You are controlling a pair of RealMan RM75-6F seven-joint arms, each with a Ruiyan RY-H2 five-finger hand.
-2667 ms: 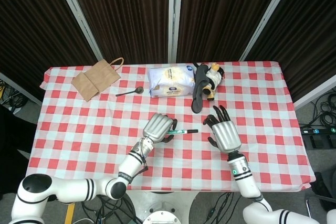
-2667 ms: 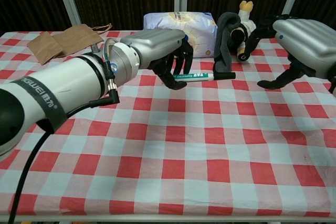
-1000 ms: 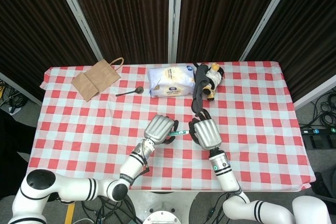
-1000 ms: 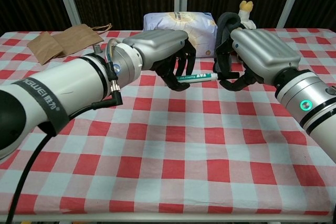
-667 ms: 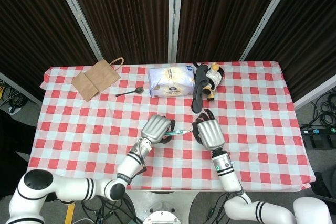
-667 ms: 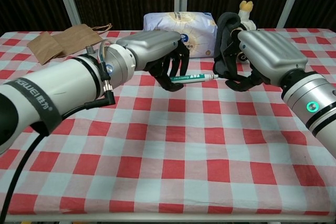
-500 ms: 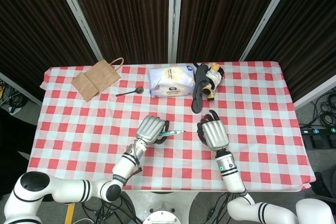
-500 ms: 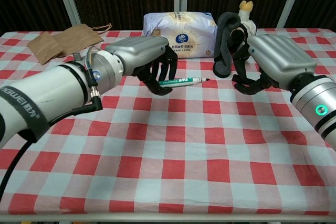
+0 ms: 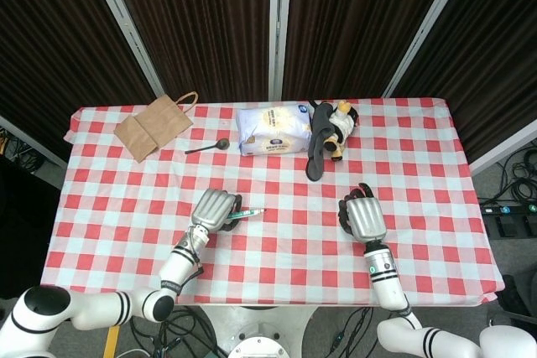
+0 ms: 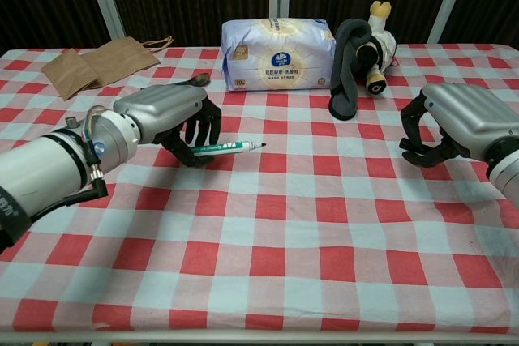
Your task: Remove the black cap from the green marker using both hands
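Marker: green marker (image 10: 228,148) held above the checked tablecloth (image 10: 324,224), roughly level, bare tip pointing toward the right hand; cap end no longer black.
Left hand: left hand (image 10: 174,120) has its fingers (image 10: 191,131) curled round the rear of the marker barrel, pinching it against the thumb; seen from the head camera it (image 9: 213,209) sits left of table centre with the marker (image 9: 246,215) sticking out to the side.
Right hand: right hand (image 10: 454,123) well apart from the marker, fingers (image 10: 415,137) curled inward over the cloth; head camera shows it (image 9: 364,218) on the opposite side.
Cap: black cap barely distinguishable against the dark fingers; the right hand holds it.
Background: tissue pack (image 10: 276,55) at the far edge, stuffed penguin (image 10: 363,55) just beside it, paper bag (image 10: 99,62) at the far left corner, spoon (image 9: 210,147) between bag and tissue pack.
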